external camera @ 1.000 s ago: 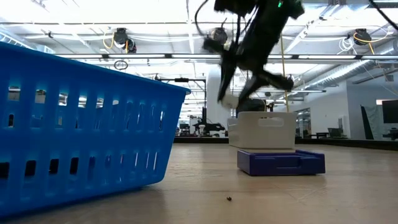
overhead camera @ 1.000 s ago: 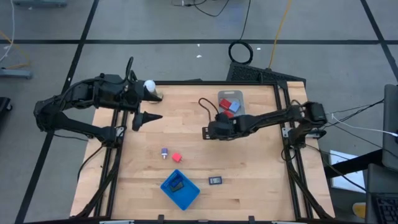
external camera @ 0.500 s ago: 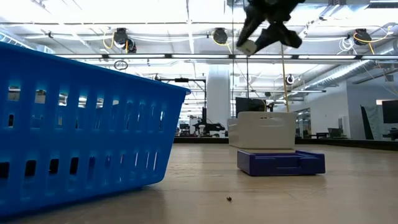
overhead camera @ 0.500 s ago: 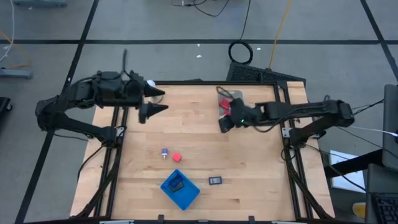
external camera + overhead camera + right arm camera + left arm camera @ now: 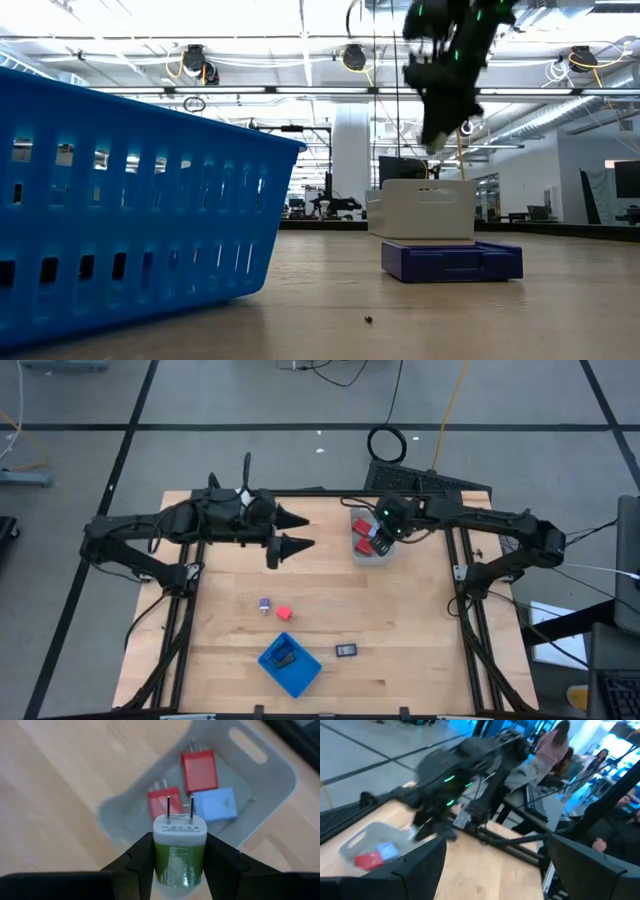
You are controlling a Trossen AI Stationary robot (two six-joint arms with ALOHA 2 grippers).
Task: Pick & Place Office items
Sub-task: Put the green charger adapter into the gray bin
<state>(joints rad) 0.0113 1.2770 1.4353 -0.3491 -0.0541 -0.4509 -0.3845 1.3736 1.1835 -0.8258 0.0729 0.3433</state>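
Note:
My right gripper (image 5: 179,856) is shut on a green and white plug adapter (image 5: 179,832) and hovers over the clear bin (image 5: 386,556) at the table's far edge. Two red adapters (image 5: 199,769) and a blue one (image 5: 216,804) lie on the bin's floor. My left gripper (image 5: 297,530) is open and empty above the far middle of the table, left of the bin. A small purple bit (image 5: 264,605), a red block (image 5: 284,613) and a flat black rectangle (image 5: 346,650) lie on the wood nearer the front. My right gripper pinches the adapter's green body (image 5: 179,865) between its two fingers, one on each side. The white end with its two metal prongs (image 5: 180,810) sticks out past the fingertips toward the bin. The adapter is lifted clear above the bin.
A blue basket (image 5: 290,665) with a black piece inside stands at the near middle of the table. In the low view a white box on a dark blue base (image 5: 450,258) sits on the wood. People stand beyond the far edge in the left wrist view.
My right gripper has carried the adapter up from the table's middle toward the far edge and now stands over the clear bin, still shut on it. My left arm has swung toward the table's right along the far edge, its fingers staying open.

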